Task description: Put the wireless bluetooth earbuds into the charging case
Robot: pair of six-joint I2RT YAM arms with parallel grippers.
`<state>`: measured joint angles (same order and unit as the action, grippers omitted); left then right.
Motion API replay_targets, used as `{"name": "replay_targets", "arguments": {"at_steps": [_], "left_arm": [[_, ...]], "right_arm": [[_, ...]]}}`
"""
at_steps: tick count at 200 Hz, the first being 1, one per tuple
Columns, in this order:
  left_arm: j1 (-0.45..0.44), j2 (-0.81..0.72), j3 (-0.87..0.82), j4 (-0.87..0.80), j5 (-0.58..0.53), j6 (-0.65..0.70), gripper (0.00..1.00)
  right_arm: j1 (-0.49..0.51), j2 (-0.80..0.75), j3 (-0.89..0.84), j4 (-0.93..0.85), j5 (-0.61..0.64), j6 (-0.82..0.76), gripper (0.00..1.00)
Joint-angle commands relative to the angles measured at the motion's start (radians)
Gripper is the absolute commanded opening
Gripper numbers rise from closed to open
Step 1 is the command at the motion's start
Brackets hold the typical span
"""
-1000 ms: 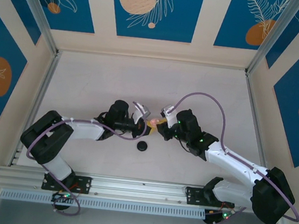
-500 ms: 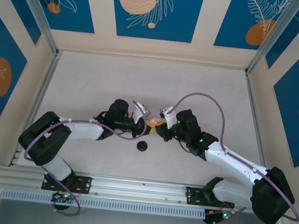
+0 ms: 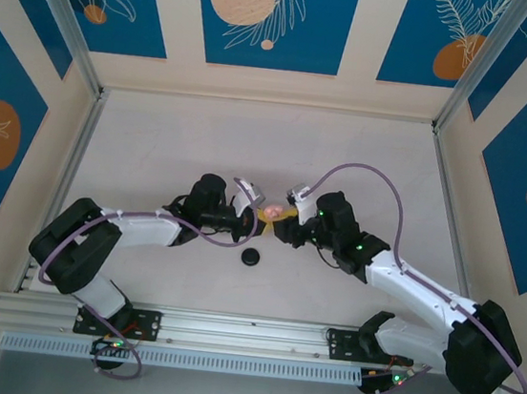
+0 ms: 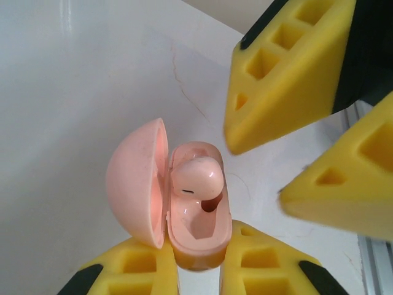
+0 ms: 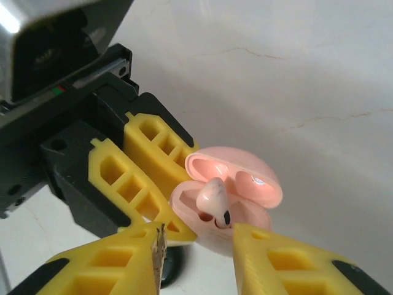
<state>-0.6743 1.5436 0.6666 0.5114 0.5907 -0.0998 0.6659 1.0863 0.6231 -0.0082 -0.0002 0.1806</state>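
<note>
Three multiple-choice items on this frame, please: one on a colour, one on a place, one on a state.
1. The round case lying alone on the table is: A pink; B black; C white.
2. The pink earbud is: A on the table; B beside the round case; C in the pink case.
3. The pink case's lid is: A open; B shut; C missing.
B, a dark disc in the top view; C, it sits in a socket; A, the lid is swung back from the base.

light bright, even | soft shadows | glare on pink earbud [image 4: 199, 175] | foreground blurred
</note>
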Motion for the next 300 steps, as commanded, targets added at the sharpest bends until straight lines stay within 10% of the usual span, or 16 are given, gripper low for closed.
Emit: {"name": "replay_targets", "arguments": {"at_steps": [1,104,300], "left_arm": [[0.000,-0.025,0.004,-0.016,-0.028,0.064,0.09],[-0.008,-0.034,-0.025,-0.046,-0.038,0.210,0.09],[-0.021,-0.068,-0.028,-0.067,-0.049,0.222,0.09]], "right_arm": [[-0.043,-0.068,-0.012,-0.020,-0.127,0.073,0.37],[-0.215,-0.003,0.203,-0.390,-0.509,0.234,0.36],[-0.104,0.275,0.378,-0.457,-0.280,0.142,0.32]]}}
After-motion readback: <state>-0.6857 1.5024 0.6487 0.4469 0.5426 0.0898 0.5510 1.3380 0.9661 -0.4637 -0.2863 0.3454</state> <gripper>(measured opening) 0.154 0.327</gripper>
